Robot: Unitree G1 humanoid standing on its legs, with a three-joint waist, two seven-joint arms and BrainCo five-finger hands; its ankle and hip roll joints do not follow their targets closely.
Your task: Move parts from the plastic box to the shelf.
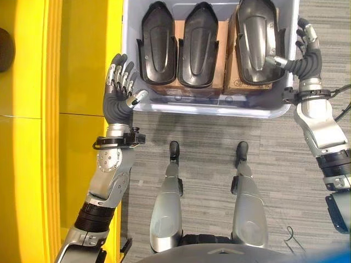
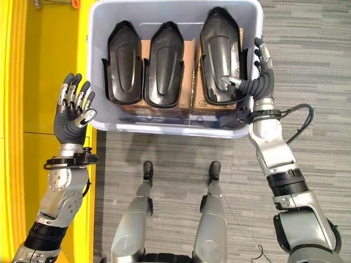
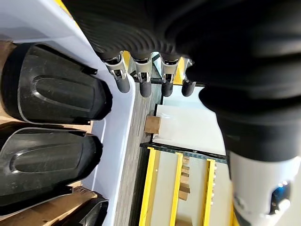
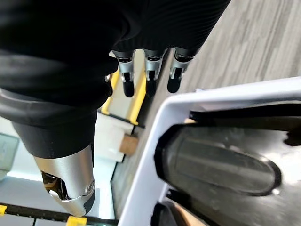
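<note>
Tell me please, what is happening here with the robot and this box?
The robot stands in front of a plastic box raised above the floor, which holds three black parts resting on brown cartons. Its left hand is open beside the box's left wall. Its right hand is open at the right rim, with the thumb over the rightmost part. Nothing is lifted yet. Yellow shelving is on the left.

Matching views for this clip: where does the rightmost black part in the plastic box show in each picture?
Left eye view: rightmost black part, upper right, by the right robot hand.
Right eye view: upper centre-right.
Left wrist view: cannot tell which part is which.
Right wrist view: lower right.
Shared landmark: plastic box rim.
</note>
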